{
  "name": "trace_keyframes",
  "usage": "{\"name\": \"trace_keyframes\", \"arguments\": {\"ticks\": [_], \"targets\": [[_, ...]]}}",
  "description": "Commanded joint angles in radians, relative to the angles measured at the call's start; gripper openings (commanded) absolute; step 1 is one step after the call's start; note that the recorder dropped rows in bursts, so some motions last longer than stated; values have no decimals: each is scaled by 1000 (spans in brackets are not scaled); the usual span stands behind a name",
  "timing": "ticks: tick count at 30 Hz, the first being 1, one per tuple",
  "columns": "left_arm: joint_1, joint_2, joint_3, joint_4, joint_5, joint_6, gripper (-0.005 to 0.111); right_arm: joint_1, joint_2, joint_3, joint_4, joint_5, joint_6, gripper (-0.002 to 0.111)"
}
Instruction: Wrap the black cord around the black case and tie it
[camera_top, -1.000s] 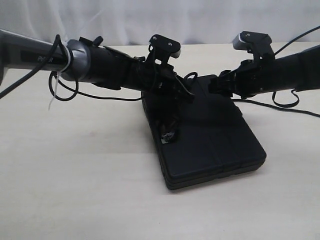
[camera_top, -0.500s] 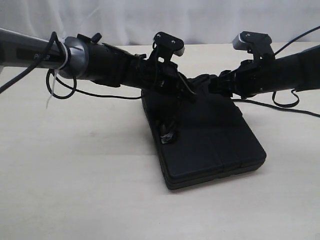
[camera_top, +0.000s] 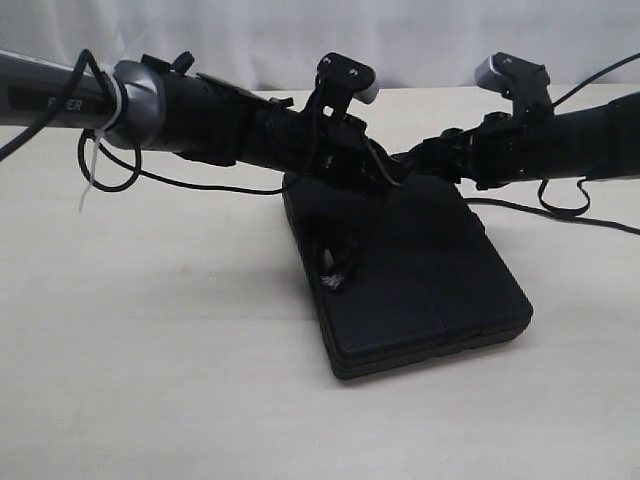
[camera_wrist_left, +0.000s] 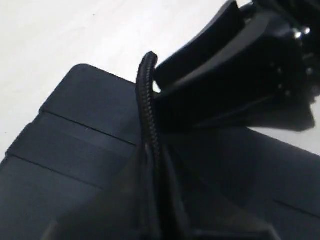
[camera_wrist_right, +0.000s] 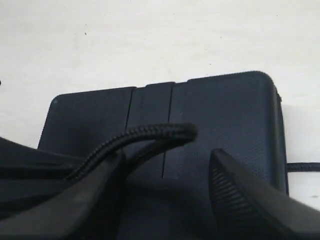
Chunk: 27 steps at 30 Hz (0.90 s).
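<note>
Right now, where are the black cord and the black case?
black cord (camera_wrist_left: 146, 100), left wrist view, middle of the braided upright stretch.
black case (camera_top: 430, 290), exterior view, flat top face.

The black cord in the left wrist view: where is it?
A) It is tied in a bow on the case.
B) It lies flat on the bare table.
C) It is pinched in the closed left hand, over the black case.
C: the black cord rises from between the shut fingers of the left hand, with the black case beneath it.
</note>
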Motion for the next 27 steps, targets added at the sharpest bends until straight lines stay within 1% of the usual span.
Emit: {"name": "trace_keyframes", "arguments": {"ticks": [1,5,9,11,13,19,25,27], "targets": [[0,-7,4,19,74,-26,0,-10,16,7,42,9,-37,49],[0,-7,4,1,162,-26,0,-10,60,7,89,26,-57,49],[0,-7,4,3,174,-26,0,-10,90,7,143,125,-105,49],[0,-7,4,1,174,-26,0,-10,91,7,146,136,-115,49],[0,-7,4,1,174,-26,0,-10,91,7,146,123,-125,49],[18,-18,4,1,188,-26,0,-10,91,22,132,-19,-123,49],[69,-49,4,12,245,-78,0,-10,91,26,122,-23,-123,49],[93,-53,4,13,296,-86,0,-10,91,26,120,-23,-123,49]]}}
